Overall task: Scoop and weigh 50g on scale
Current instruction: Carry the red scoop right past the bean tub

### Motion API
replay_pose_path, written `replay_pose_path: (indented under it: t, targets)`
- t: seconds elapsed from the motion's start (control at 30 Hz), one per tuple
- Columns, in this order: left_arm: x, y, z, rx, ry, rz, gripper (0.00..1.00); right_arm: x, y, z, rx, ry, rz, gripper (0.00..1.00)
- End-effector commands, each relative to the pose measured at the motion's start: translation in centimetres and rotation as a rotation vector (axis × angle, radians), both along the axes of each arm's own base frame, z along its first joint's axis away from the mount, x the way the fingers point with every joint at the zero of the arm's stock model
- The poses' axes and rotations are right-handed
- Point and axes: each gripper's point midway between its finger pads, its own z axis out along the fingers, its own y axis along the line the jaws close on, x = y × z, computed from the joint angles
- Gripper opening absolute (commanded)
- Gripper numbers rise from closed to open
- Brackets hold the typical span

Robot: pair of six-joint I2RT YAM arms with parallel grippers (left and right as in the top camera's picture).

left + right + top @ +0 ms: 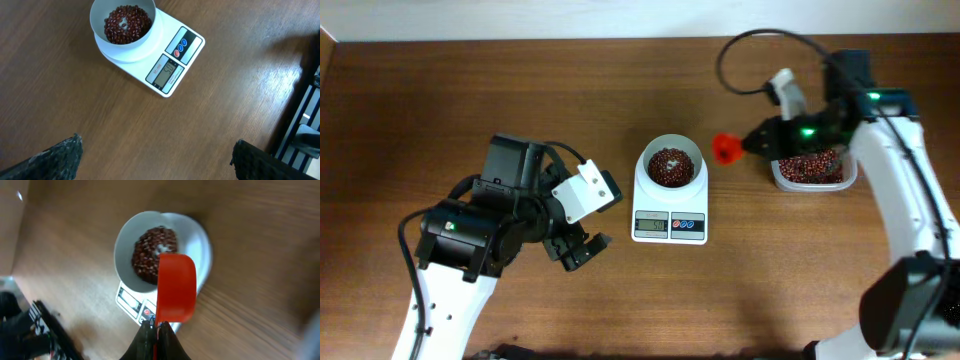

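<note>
Scale (670, 212) glossy white, round bowl (647, 160) of red-brown beans (671, 166), left claw (580, 250) spread, right claw (156, 326) pinching red scoop (175, 287)

Bare counter (440, 90) lies open left of the scale (669, 228). On its right, the red scoop (724, 148) gripped by the right hand (750, 144) hangs in the gap toward the bean tub (812, 178).

- A robotics lab bench is showing here, not a home kitchen.
- A left arm (470, 235) and a right arm (905, 190), both robot arms trailing wires, are standing at a plain brown wooden table (420, 100).
- A black cable (721, 62) is looping above the tabletop.
- A small kitchen scale (670, 225) and a clear tub (810, 187) of beans (815, 165) are sitting out as props.
</note>
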Motion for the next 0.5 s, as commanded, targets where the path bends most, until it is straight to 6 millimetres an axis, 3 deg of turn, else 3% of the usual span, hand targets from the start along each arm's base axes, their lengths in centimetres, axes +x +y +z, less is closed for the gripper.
replay_pose_path:
  t: [0.0,0.1,0.2,0.33,0.4,0.47]
  targets:
    - [0.2,0.1,0.7,-0.009,-0.020,0.009,0.99,0.1,-4.0,3.1,-0.023,-0.087,-0.086,0.04]
    - [0.2,0.1,0.7,-0.009,-0.020,0.009,0.99,-0.5,-9.3,1.3,-0.175,-0.020,-0.216,0.04]
    - [0.2,0.1,0.7,-0.009,-0.020,0.009,0.99,-1.5,-13.2,-0.2,-0.351,0.044,-0.297,0.04]
    - [0.2,0.1,0.7,-0.009,-0.020,0.010,0.99,-1.9,-15.4,-1.0,-0.528,0.070,-0.332,0.04]
    - [0.2,0.1,0.7,-0.009,-0.020,0.009,0.99,-1.9,-17.0,-1.1,-0.689,0.090,-0.428,0.04]
    - [0.2,0.1,0.7,-0.009,-0.020,0.009,0.99,-1.6,-17.1,-0.9,-0.751,0.075,-0.444,0.04]
